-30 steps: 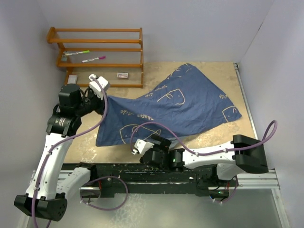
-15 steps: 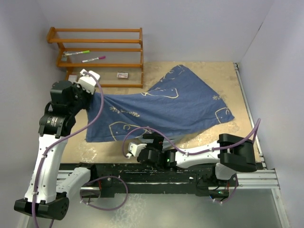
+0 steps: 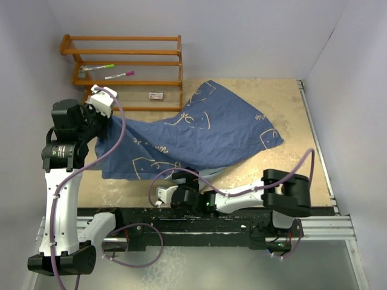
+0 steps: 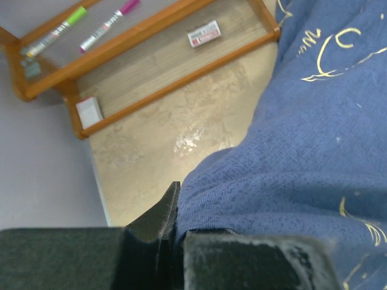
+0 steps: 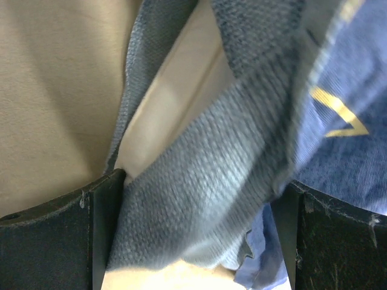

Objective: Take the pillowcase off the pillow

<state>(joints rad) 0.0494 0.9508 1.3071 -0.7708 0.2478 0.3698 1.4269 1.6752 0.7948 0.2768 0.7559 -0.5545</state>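
Item: soft blue fish-print fabric pillowcase [image 3: 205, 130], spread across the tan counter [image 3: 284, 169], its 9 o'clock corner pinched in the closed left gripper [image 4: 183, 228]. At the 6 o'clock hem the right gripper [image 5: 196, 241] gapes wide and grips nothing.

Risk, we judge: unpinned, the cream-white cushion pillow [image 5: 172, 112] drags along. Only the right wrist view shows it; the overhead view hides it.

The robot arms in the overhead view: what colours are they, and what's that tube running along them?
Both the left arm and right arm are white links joined by chunky black motor housings. A loose mauve cable trails along each. The gripper fingers, seen from the wrist cameras, are flat, matte black, slightly scuffed.
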